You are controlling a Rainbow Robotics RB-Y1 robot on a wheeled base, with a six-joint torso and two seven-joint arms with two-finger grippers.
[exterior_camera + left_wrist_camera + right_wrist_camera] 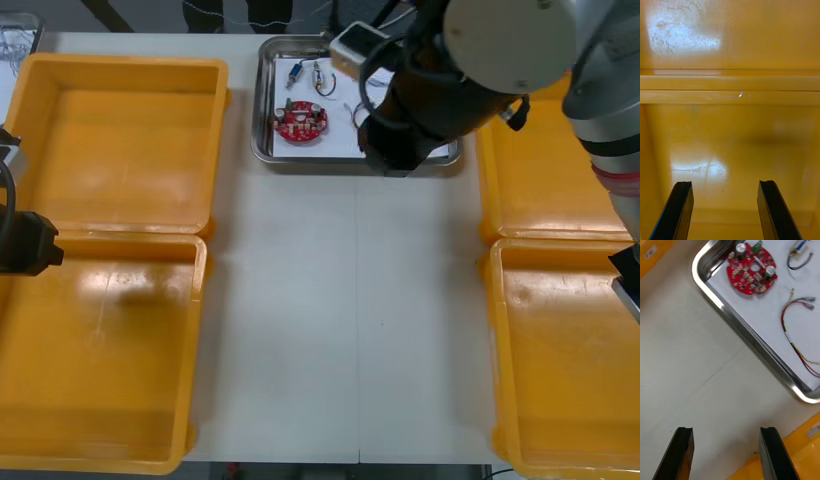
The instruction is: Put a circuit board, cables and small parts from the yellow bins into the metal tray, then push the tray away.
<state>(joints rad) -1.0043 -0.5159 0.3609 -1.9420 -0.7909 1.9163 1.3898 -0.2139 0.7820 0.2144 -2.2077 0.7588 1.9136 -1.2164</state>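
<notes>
Metal tray (262, 100) lies at the far middle of the desk (350, 320), and we judge the right arm's move away from it to be the step in hand. Our right jaws stand wide apart with nothing between them. They are over bare desk just short of the tray's near rim (748, 335), close to its near right corner.

Inside the white-lined tray we see a round red circuit board (750, 272) by the near left corner and a red and yellow cable (797, 333) beside it. A black cable (799, 264) lies farther in, and a twisted blue and white cable (296, 72) toward the far side.

With the tray loaded, the next move, as we read it, calls for taking the right jaws away to the right, while the tray stays put. Our left jaws hang parted and empty over the near left yellow bin (730, 142), idle.

From above, the right arm (440, 90) covers the tray's right half, but the right wrist view shows the red and yellow cable there. Whether small metal parts sit among the cables is too fine to tell.
</notes>
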